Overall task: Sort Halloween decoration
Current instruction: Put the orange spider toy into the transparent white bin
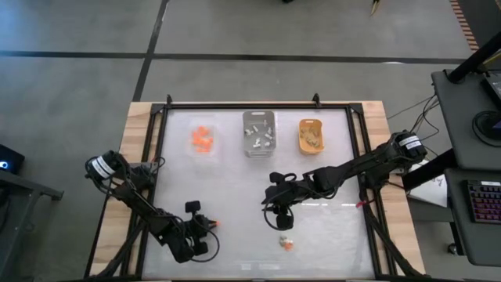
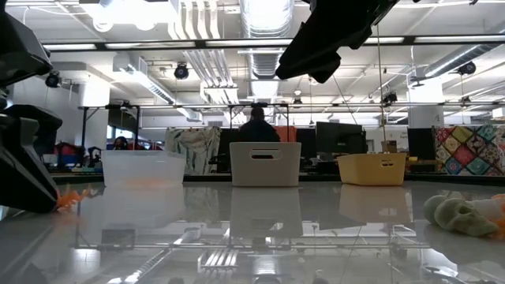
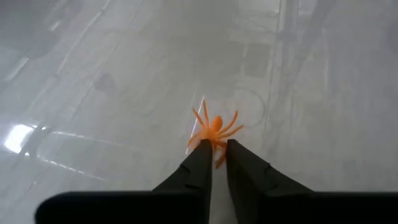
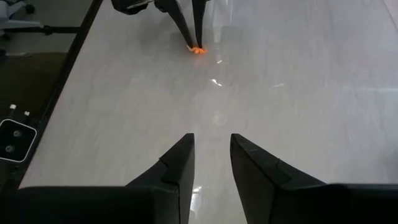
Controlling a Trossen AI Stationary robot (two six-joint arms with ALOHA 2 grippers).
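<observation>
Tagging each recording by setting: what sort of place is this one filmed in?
Most likely an open-plan robotics lab or workshop. Beyond the white table, the low view shows exposed ceiling ducts, rows of monitors, and a person seated at a desk.

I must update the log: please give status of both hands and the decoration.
Left hand shut on orange spider, near table edge. Right hand open, empty, mid-table. Skull trinket still loose. Nothing blocking.

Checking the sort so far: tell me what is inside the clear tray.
The clear tray holds a cluster of orange trinkets. Their exact count and shapes cannot be made out, since they overlap.
</observation>
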